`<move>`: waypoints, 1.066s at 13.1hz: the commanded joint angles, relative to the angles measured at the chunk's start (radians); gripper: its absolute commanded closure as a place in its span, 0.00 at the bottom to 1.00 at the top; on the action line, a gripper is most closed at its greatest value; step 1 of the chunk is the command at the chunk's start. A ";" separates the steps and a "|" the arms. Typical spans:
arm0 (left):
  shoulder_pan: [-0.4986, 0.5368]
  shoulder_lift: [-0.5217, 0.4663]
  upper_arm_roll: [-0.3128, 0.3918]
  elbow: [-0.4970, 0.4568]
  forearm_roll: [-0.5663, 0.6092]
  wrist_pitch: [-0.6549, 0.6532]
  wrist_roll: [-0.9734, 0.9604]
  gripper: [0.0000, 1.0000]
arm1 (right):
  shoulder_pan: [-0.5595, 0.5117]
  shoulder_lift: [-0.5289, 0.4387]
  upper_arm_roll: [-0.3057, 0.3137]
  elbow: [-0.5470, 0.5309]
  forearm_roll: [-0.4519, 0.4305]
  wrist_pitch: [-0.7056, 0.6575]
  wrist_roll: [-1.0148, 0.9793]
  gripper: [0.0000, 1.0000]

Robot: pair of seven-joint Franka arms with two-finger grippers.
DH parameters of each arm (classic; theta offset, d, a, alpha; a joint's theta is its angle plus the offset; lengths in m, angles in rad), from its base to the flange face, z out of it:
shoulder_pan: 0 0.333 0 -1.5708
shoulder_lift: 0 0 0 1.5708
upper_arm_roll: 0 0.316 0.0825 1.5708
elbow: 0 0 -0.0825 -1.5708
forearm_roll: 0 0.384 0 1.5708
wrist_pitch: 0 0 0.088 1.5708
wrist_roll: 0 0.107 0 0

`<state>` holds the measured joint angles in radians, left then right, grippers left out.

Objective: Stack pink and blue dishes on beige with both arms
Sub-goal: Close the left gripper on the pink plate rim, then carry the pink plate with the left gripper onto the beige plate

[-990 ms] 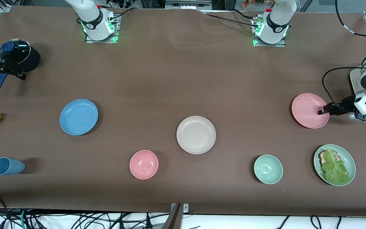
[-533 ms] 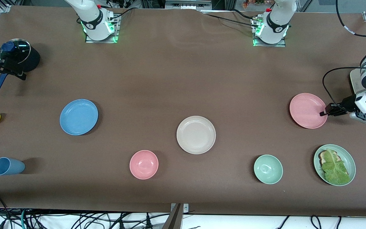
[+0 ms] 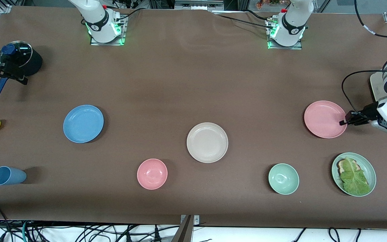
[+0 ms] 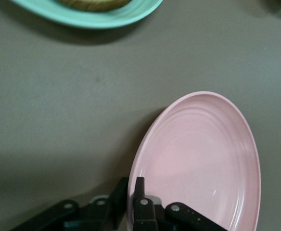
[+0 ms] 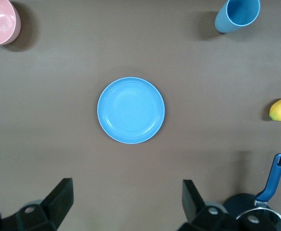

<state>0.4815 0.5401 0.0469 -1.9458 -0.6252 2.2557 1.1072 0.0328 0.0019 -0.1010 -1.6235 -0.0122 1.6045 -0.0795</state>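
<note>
pink plate [image 3: 324,119]: we find it toward the left arm's end of the tabletop [image 3: 186,84], pinched at the rim and tipped, its free edge seemingly just off the surface; we judge it light, stiff and matte, so an edge pinch should hold, though it may pivot in so narrow a grip
left end effector [image 3: 343,122]: clenched on the pink plate's rim, one finger over and one under, as the left wrist view shows [image 4: 134,199]
blue plate [image 3: 83,123]: flat on the tabletop toward the right arm's end; we expect the same handling, taken at the low raised rim
right end effector [image 5: 126,199]: released, fingers spread wide, hanging above the tabletop with the blue plate in its view [image 5: 131,110]; the arm waits
beige plate [image 3: 207,142]: mid-tabletop, bare, well apart from both plates
hidden: we cannot see the lower finger's contact under the pink rim; the right end effector is hard to make out in the front view
</note>
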 commanded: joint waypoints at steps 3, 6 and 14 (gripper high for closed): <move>-0.014 -0.054 -0.065 -0.008 -0.011 -0.010 -0.004 1.00 | 0.002 -0.023 0.001 -0.018 -0.006 -0.003 0.014 0.00; -0.014 -0.080 -0.123 -0.012 -0.011 -0.036 -0.079 1.00 | 0.002 -0.023 0.001 -0.018 -0.006 -0.003 0.014 0.00; -0.075 -0.111 -0.373 -0.018 0.064 -0.009 -0.585 1.00 | 0.002 -0.023 0.001 -0.019 -0.006 -0.003 0.014 0.00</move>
<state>0.4222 0.4641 -0.2895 -1.9452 -0.6028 2.2347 0.6446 0.0328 0.0019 -0.1011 -1.6237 -0.0122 1.6044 -0.0794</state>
